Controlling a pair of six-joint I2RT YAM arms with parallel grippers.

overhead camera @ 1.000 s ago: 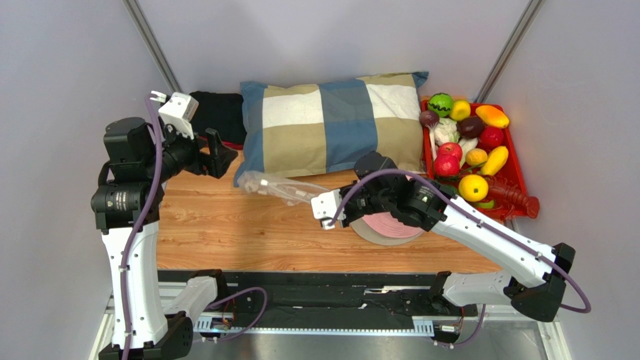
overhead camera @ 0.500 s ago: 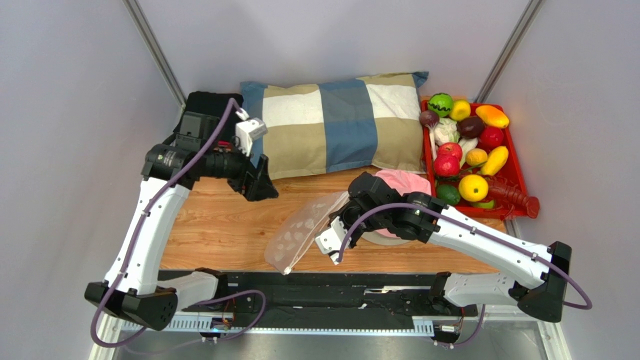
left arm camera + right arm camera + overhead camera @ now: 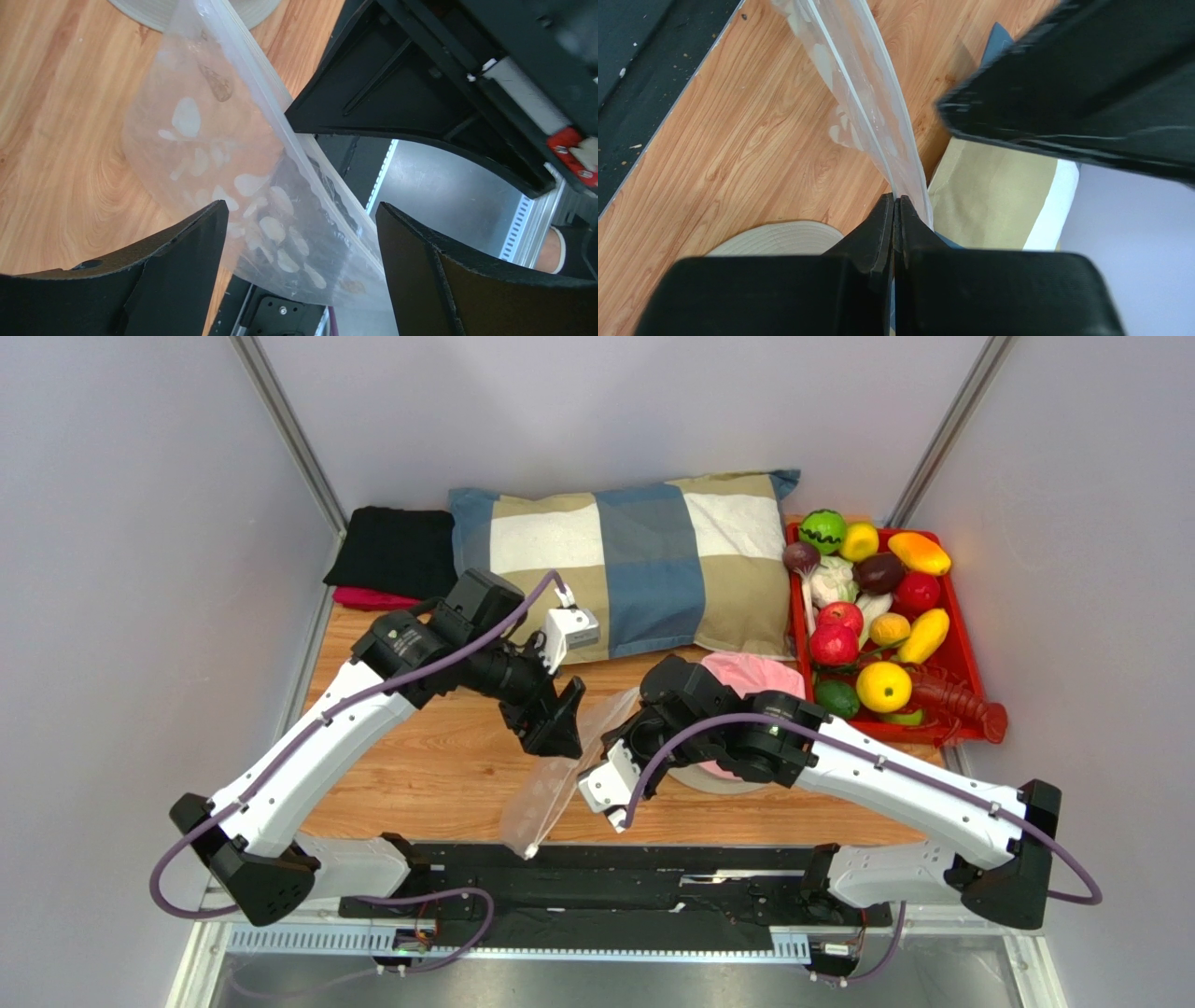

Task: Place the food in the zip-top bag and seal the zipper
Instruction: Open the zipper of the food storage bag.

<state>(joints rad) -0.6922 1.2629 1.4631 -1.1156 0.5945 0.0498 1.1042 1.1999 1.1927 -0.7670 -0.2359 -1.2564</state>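
The zip-top bag [image 3: 561, 777], clear with white dots, hangs on edge above the table. My right gripper [image 3: 641, 723] is shut on its upper corner; the right wrist view shows the fingers [image 3: 896, 203] pinching the bag [image 3: 854, 84]. My left gripper [image 3: 558, 725] is open, and in the left wrist view its jaws [image 3: 302, 210] stand on either side of the bag [image 3: 224, 161] without touching it. The zipper [image 3: 275, 105] runs as a pale straight strip along the bag's edge. The food [image 3: 877, 616] lies piled in the red tray [image 3: 968, 637] at the far right.
A pink hat [image 3: 751, 679] with a beige brim [image 3: 780, 238] lies under my right arm. A checked pillow [image 3: 617, 567] lies across the back, black cloth [image 3: 400, 546] at the back left. A red lobster toy [image 3: 961, 703] lies at the tray's near end.
My right gripper stayed nearly in place and turned, swinging the free end of the bag nearer, on edge. My left arm swung right and down until its open jaws straddle the bag.
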